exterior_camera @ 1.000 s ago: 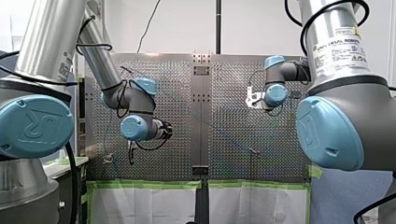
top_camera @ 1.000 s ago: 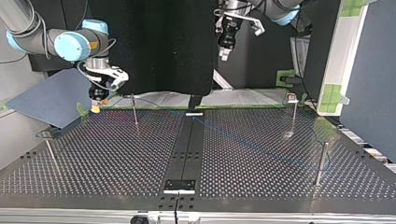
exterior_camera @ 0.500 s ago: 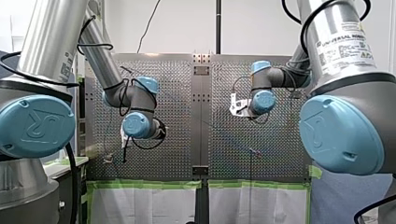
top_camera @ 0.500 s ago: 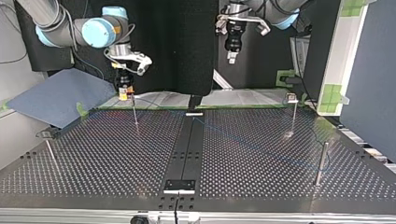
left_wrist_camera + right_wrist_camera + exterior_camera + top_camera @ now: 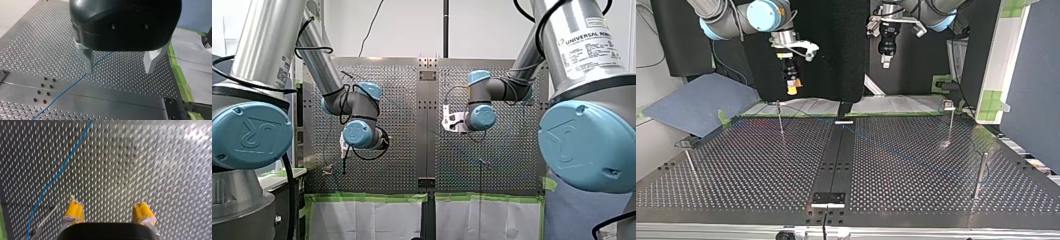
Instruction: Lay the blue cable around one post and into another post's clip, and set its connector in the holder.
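While both arms are held in front of the upright board, your left pincer has its metal fingers apart and clamped on nothing. The blue cable lies flat on the perforated plate and passes below one finger. Your right pincer likewise has its yellow pads spread with nothing between them; the cable lies ahead of it, off to one pad's side.
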Available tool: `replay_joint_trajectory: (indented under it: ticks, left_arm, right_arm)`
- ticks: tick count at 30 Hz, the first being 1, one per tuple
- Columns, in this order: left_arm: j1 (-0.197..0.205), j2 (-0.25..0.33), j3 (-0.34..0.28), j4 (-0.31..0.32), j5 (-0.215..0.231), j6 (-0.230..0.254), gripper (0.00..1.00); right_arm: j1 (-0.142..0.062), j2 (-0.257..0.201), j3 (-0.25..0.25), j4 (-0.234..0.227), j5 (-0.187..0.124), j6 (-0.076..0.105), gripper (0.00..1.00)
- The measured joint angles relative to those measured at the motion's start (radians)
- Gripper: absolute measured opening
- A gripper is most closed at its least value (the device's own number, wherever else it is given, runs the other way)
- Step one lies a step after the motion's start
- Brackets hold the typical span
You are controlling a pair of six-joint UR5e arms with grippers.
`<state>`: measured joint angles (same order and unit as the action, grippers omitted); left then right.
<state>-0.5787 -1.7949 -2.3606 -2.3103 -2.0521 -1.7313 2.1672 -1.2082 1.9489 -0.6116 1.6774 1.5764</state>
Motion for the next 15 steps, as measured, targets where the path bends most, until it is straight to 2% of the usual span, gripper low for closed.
replay_joint_trajectory:
  ticks: [9,11,15]
  left_arm:
    - [0.002,0.000,0.000,-0.002,-0.003,0.001,1.00]
    - [0.002,0.001,0.000,-0.004,-0.009,0.001,1.00]
    - [0.003,0.001,0.000,-0.011,-0.036,0.001,1.00]
  right_arm:
    - [0.085,0.001,0.002,-0.002,0.004,-0.001,0.99]
    - [0.097,0.001,0.004,0.003,0.007,-0.003,0.99]
    - [0.104,0.001,0.019,-0.007,0.012,-0.004,0.99]
